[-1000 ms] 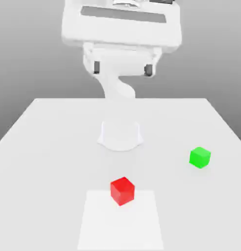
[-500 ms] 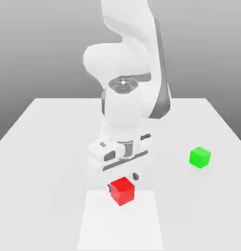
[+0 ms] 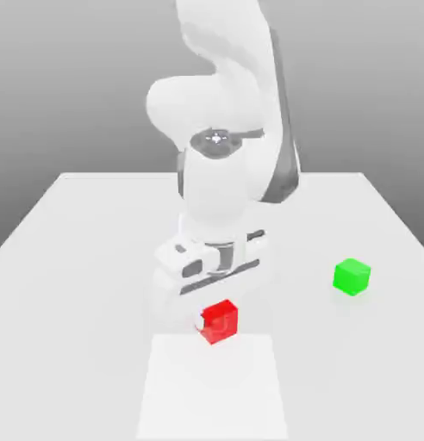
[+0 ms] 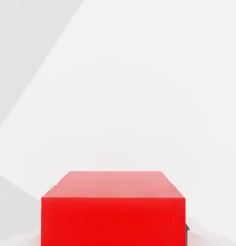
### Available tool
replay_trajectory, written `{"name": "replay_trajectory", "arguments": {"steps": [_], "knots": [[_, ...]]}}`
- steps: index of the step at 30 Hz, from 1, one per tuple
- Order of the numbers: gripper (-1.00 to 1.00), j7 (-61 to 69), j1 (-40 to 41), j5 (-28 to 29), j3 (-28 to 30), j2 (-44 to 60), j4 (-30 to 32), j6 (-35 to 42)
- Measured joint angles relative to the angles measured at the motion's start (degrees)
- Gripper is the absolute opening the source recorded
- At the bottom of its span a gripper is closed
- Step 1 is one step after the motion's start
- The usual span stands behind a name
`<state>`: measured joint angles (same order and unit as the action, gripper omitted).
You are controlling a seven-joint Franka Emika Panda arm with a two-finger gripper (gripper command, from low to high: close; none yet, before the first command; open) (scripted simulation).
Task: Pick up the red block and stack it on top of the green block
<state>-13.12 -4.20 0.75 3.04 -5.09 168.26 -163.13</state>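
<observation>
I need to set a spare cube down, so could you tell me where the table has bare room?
The table is bare across the exterior view's left side, and also on the right behind and in front of the green block. The middle is crowded: the arm stands over the red block, its gripper closed on it.

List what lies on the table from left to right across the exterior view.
Red block, with the gripper shut on it → green block, standing apart toward the exterior view's right, all on the white table.
</observation>
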Motion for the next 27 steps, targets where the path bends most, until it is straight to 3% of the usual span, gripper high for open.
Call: {"name": "replay_trajectory", "arguments": {"steps": [19, 23, 27], "knots": [[-1.0, -6.58, -38.63, -15.84, -25.1, -13.19, 2.32, 10.37], [-1.0, -9.1, -37.89, -13.22, -27.65, -7.89, 2.16, 5.23], [-1.0, -13.29, -35.05, -7.11, -28.99, -0.16, 2.07, -2.23]]}}
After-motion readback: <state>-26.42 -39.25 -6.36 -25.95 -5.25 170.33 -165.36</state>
